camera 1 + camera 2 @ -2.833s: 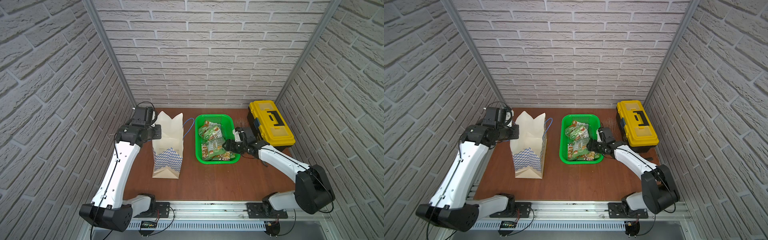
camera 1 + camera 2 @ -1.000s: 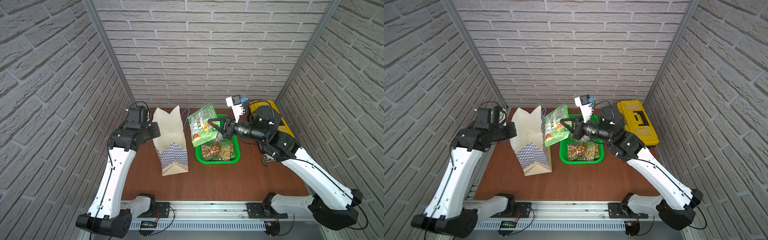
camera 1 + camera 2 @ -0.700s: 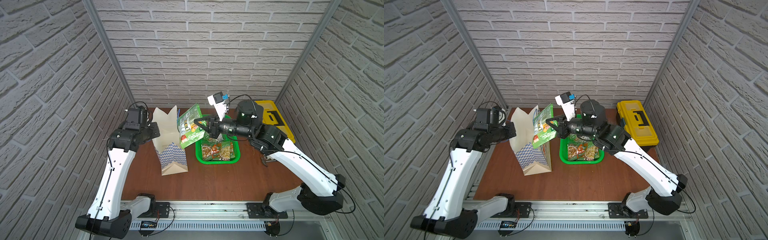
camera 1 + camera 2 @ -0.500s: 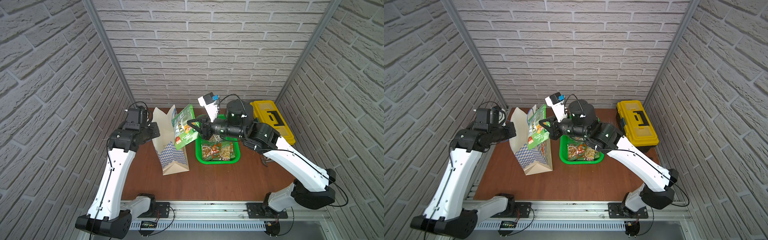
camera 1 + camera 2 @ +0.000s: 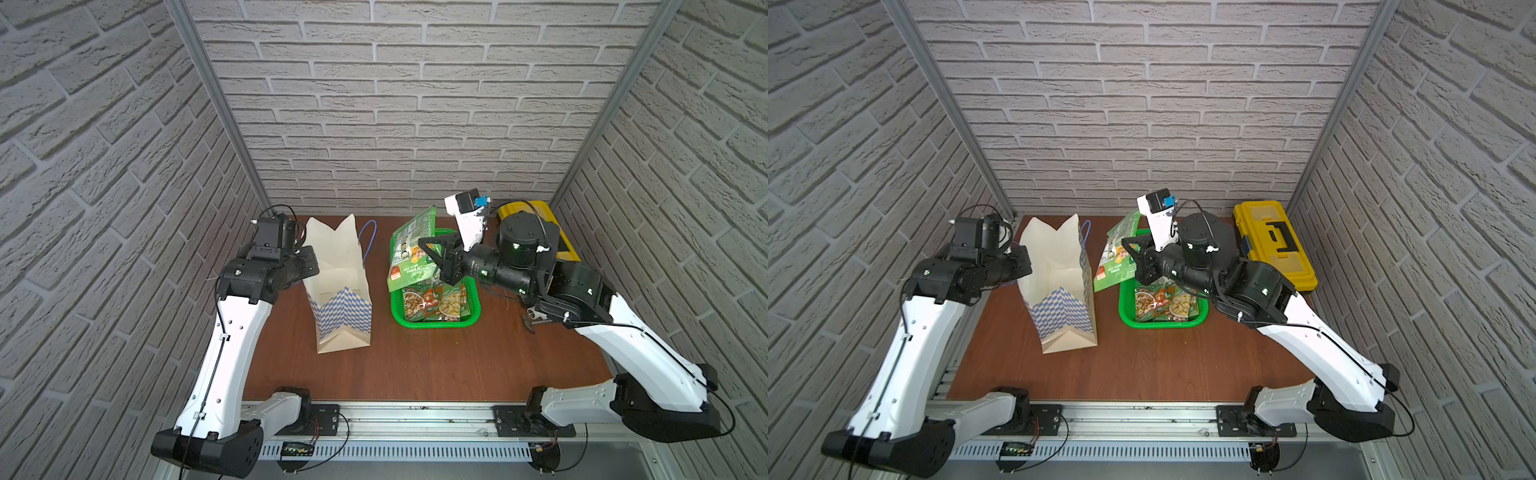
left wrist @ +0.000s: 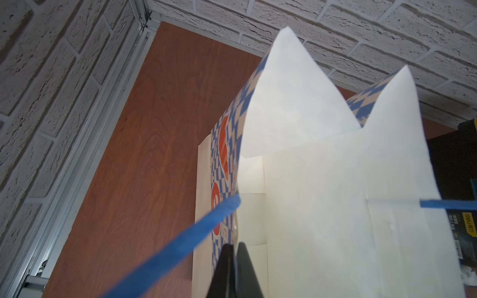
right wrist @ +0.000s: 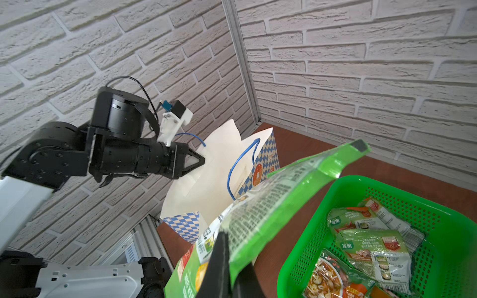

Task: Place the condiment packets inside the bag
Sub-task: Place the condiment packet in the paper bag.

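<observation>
the right gripper (image 5: 432, 259) is clamped on one green condiment packet (image 5: 411, 257), holding it tilted in the air at centre frame in both top views. half a second ago that packet hung right at the mouth of the bag (image 5: 338, 286); now it sits further right, over the left rim of the green basket (image 5: 436, 322), with a clear gap to the bag, much as it was a second ago. the right wrist view shows the fingers (image 7: 219, 268) pinching the packet's lower edge (image 7: 271, 206).

the bag stands left of centre on the wooden table (image 5: 415, 365), open and leaning, its base a little further left than half a second ago. the left gripper (image 5: 309, 262) has its jaws pressed together on the bag's left wall near the rim, seen close in the left wrist view (image 6: 235, 258).

the other packets (image 5: 434, 301) lie in the basket as before. the yellow toolbox (image 5: 1273, 245) is at right.
</observation>
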Controlling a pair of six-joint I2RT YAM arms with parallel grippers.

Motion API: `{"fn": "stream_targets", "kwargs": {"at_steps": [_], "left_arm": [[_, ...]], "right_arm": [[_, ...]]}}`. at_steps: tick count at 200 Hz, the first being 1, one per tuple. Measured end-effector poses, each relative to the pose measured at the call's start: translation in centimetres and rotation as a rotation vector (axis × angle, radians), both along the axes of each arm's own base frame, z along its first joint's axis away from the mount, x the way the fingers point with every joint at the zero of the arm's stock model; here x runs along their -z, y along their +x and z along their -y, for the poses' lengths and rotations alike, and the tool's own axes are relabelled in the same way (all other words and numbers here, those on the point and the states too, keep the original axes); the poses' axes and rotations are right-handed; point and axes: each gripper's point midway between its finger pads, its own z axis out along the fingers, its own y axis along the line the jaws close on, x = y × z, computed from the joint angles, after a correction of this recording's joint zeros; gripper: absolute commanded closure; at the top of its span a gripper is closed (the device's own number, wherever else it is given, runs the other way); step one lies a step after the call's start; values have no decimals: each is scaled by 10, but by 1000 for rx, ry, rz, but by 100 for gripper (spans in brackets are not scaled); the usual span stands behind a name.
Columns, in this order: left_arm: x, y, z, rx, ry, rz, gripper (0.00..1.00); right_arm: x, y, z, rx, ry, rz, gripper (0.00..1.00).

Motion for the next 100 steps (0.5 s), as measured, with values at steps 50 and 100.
{"fn": "stream_targets", "kwargs": {"at_steps": [50, 100], "left_arm": [[5, 2, 0, -1, 2, -16, 100], [6, 2, 0, 0, 1, -20, 100]], "right_arm": [[-22, 7, -40, -68, 15, 31, 97], [-11, 32, -98, -111, -45, 23, 97]]}}
